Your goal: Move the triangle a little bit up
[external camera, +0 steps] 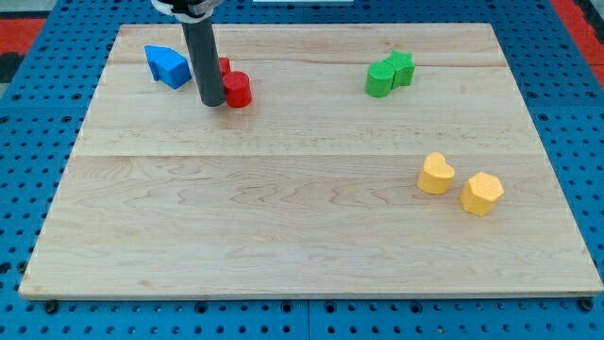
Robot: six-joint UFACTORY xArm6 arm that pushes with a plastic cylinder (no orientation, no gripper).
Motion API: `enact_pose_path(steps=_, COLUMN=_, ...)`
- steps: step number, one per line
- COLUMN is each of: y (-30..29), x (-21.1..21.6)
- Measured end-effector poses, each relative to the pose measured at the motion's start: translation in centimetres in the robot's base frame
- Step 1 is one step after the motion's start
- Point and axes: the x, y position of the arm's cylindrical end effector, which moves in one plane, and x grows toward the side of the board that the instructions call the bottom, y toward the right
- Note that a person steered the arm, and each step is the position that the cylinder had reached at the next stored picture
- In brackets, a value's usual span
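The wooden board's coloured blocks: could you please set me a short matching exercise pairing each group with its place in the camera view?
Things:
1. blue block
2. pair of green blocks
3. pair of yellow blocks
4. my tip

Places:
A. the view's right, lower than the others
B. the view's top right
C. just left of the red blocks
D. the view's top left, leftmost

Pairs: 1-D, 2-B, 3-A, 4-C

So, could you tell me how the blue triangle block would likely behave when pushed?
The blue triangle block looks low and flat-based, so it probably slides rather than tips. Its angled sides may make it rotate under an off-centre push from my tip, now at its right.
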Motion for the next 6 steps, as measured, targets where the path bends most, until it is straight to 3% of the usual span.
enact_pose_path(steps=1, y=-3.0, x=4.1)
enact_pose_path(steps=2, y=-5.1, x=4.8)
enact_pose_path(steps=3, y=-9.0, x=1.2)
enact_pose_path(steps=6, y=-10.0, x=-3.3)
